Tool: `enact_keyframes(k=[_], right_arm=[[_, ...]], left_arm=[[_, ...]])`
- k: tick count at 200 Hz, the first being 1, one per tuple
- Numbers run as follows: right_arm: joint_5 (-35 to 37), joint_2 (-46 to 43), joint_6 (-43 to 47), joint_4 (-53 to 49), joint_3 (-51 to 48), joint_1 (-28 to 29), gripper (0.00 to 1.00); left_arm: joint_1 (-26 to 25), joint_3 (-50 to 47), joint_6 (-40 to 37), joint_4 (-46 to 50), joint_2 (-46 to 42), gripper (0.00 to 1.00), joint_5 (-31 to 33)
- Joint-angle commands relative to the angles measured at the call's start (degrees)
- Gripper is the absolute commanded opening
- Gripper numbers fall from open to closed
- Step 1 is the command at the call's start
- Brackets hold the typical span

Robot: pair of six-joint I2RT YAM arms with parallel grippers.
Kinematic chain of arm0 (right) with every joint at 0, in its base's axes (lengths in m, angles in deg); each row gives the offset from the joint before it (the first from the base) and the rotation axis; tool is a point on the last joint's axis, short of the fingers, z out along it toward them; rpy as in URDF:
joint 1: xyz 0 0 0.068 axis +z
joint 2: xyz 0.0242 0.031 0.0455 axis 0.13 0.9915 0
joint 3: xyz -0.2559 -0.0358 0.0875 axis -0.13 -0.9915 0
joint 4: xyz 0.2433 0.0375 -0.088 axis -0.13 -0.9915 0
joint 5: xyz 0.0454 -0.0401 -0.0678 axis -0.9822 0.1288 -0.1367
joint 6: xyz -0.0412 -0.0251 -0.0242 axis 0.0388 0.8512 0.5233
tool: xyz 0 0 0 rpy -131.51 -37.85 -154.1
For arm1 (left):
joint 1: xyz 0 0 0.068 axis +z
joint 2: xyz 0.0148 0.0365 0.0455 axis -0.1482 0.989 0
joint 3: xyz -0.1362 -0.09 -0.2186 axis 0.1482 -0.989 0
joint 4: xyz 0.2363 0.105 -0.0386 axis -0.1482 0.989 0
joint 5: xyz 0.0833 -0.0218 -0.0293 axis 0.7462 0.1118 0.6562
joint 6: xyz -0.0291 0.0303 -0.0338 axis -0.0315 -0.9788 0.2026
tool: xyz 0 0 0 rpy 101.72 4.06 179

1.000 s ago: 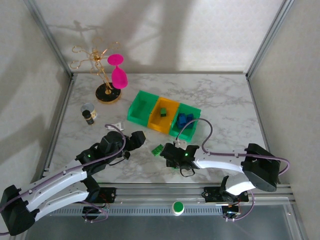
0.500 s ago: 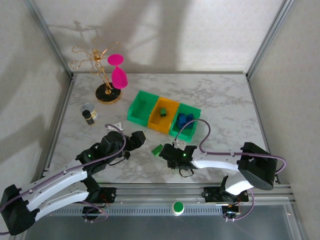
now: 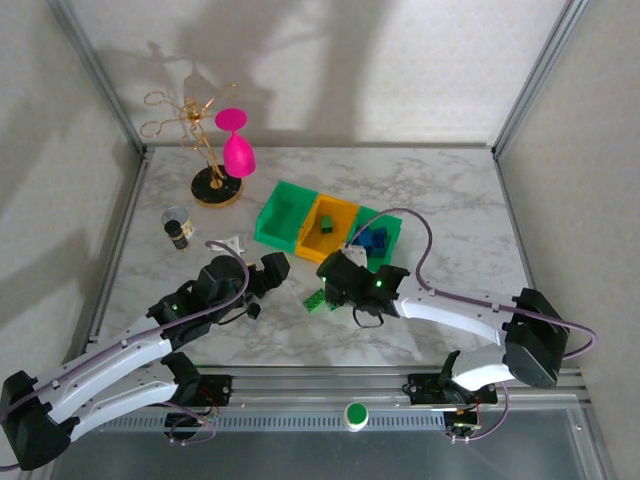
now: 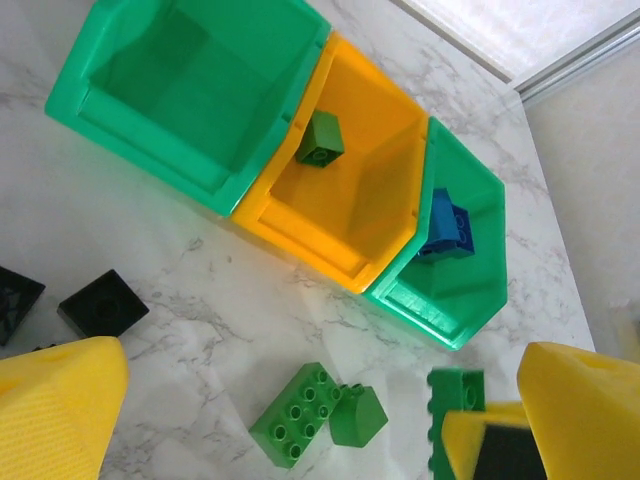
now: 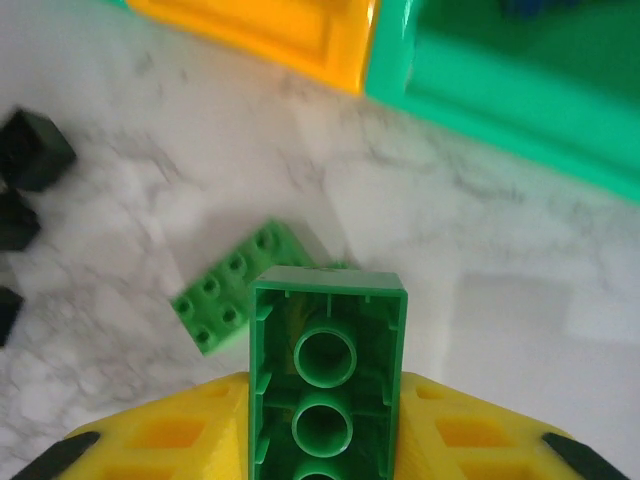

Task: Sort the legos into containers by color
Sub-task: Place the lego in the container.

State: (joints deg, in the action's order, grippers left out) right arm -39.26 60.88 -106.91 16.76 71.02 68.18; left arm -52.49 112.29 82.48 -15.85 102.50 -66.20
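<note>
A glossy green brick (image 5: 328,330), its hollow underside and round tubes showing, is clamped in the right gripper (image 5: 328,440) just in front of the containers (image 4: 300,235), three smooth joined bins. Near them on the veined marble table (image 5: 520,260) lie a studded green plate (image 5: 238,285) and black bricks (image 5: 30,150), cut off at the edge. The left gripper (image 3: 268,272), jaws spread wide, holds nothing.

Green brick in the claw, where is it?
In the right wrist view, the green brick is clamped in the right gripper, above a loose brick, near the yellow-orange bin.
</note>
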Motion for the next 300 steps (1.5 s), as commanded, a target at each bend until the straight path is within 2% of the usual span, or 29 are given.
enact_keyframes(k=[1, 64, 112, 177, 227, 300], right_arm=[[3.0, 4.16, 6.79, -0.17, 6.16, -2.66, 0.36], [-1.08, 18.59, 13.92, 7.45, 17.07, -11.94, 0.36], [-2.4, 28.43, 16.21, 9.52, 24.43, -15.41, 0.35], [-3.73, 36.21, 17.85, 10.29, 30.05, -18.31, 0.36], [-4.2, 37.47, 18.13, 10.27, 31.27, -18.78, 0.43], [-4.42, 28.96, 18.57, 10.37, 29.41, -18.48, 0.48]], left_arm=[[0.96, 2.19, -1.89, 1.48, 0.41, 1.0, 2.31], [5.03, 2.52, -3.41, 0.86, 0.8, 1.0, 1.51], [7.34, 2.3, -4.21, -0.27, 2.4, 1.0, 0.4], [10.19, 1.49, -4.71, -0.97, 2.43, 1.0, -1.28], [11.08, 1.5, -4.83, -1.26, 2.83, 1.0, -2.25], [11.36, 1.51, -4.21, -1.34, 2.27, 1.0, -3.65]])
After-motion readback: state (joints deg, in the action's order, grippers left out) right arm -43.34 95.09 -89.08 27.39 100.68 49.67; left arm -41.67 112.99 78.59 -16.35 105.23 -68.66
